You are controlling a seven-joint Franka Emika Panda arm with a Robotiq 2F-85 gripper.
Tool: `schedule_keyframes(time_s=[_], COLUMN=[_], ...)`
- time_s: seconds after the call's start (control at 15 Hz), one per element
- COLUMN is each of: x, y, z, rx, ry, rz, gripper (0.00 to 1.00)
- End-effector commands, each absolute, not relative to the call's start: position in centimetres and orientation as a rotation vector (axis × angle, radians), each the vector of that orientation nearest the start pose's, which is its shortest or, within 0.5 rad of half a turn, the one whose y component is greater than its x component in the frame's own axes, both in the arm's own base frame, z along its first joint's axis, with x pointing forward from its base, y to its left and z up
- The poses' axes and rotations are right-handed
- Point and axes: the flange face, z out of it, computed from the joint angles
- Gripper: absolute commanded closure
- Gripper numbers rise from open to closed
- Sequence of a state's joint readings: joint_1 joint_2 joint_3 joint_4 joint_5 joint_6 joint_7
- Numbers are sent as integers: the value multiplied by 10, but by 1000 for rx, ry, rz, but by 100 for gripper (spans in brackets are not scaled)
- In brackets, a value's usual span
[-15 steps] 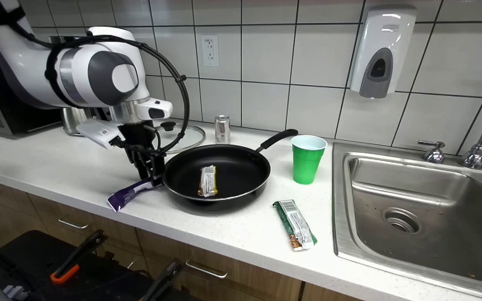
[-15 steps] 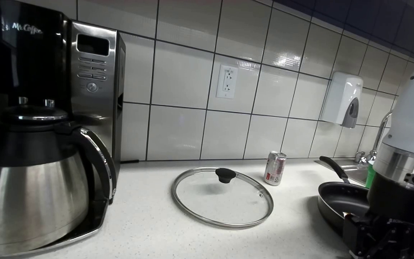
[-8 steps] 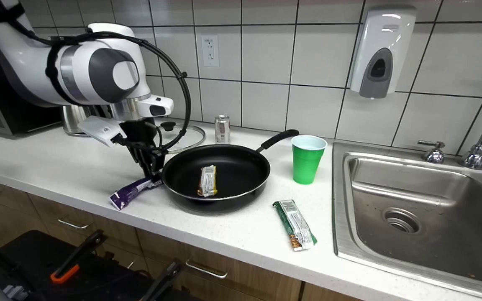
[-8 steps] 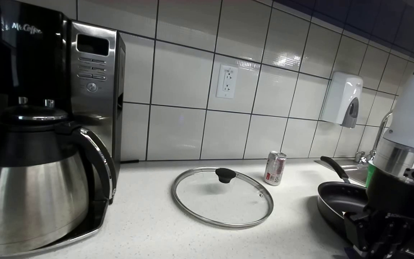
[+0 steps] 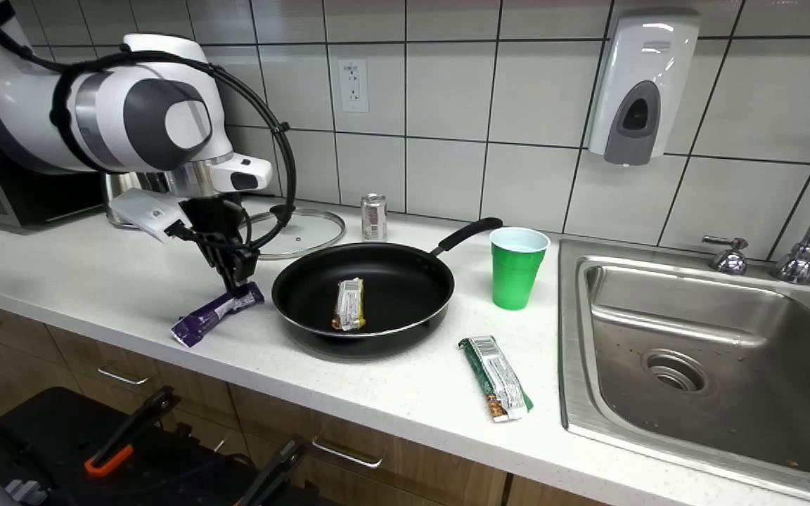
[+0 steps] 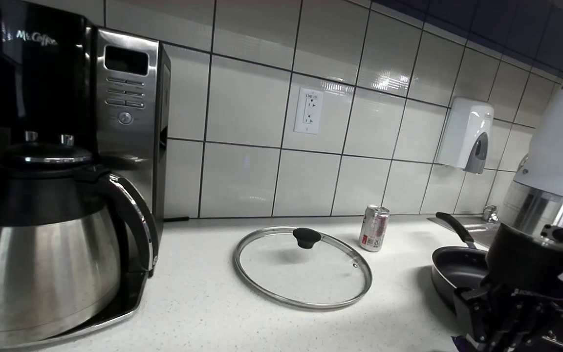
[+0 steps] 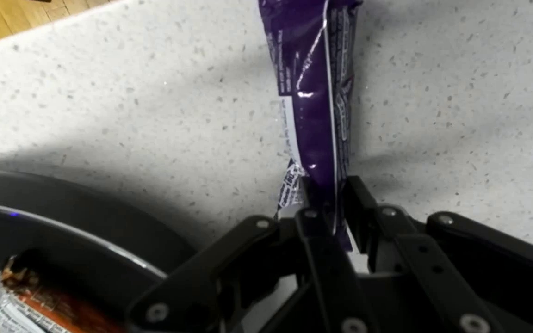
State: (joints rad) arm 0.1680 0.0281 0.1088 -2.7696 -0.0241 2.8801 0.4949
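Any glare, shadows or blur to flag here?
Wrist view: highlights on the purple wrapper, shadow on the counter beside the pan; in an exterior view, streaky glare on some wall tiles; in an exterior view, print on the green wrapper too soft to read.

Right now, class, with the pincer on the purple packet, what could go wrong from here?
Slipping: the pincer grips the purple packet near one end, so the long free part might droop or twist.
Falling: that part points toward the front edge of the counter, so a dropped packet could go over.
Bumping: the frying pan stands close beside, so a sideways swing might knock it.
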Motion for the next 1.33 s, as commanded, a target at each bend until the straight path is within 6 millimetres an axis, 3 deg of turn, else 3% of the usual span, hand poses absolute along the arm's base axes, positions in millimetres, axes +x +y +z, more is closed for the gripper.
schedule_keyframes(time_s=[0.0,0.47,1.27], x=[379,393,417], y=[111,99,89], z=[240,269,293], rx=[-3106,-3105,-3116], ry=[309,338,389], rz=[-160,-146,-156], gripper=[96,100,100])
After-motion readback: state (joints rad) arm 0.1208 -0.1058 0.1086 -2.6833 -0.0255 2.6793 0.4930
